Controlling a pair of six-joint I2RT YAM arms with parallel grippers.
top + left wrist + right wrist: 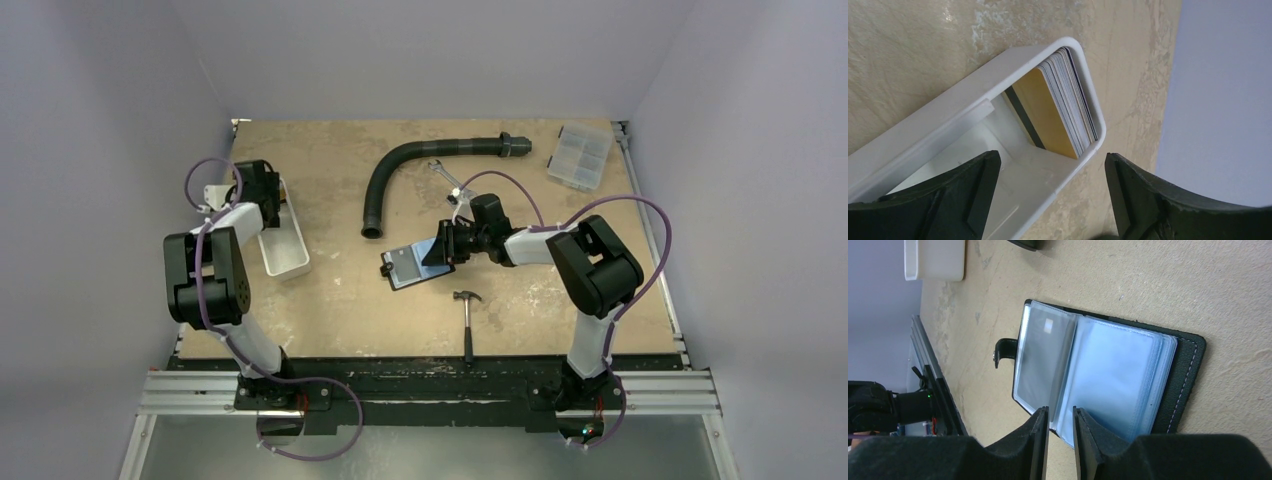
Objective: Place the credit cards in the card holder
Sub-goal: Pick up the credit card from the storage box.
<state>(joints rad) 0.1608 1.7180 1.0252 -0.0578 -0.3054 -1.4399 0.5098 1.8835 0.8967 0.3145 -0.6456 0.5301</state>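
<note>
Pale walls stand around a tan surface [330, 300]. On its left side sits a white tray [948, 107]. The credit cards [1063, 107] stand on edge in a tight stack at one end of the tray, against its end wall. The left gripper [1052, 172] hangs just over the tray with its jaws wide apart and nothing in them. It is near the cards but not touching them. In the middle of the surface the card holder [1118, 375] lies open, with its clear pockets facing up. The right gripper [1060, 420] is at the card holder with its jaws slightly apart. I think this is the step of picking up a card. Next, the left gripper should go down, close on just one card, and carry it to the open pocket. The stack is tight, so taking only one may be hard.
</note>
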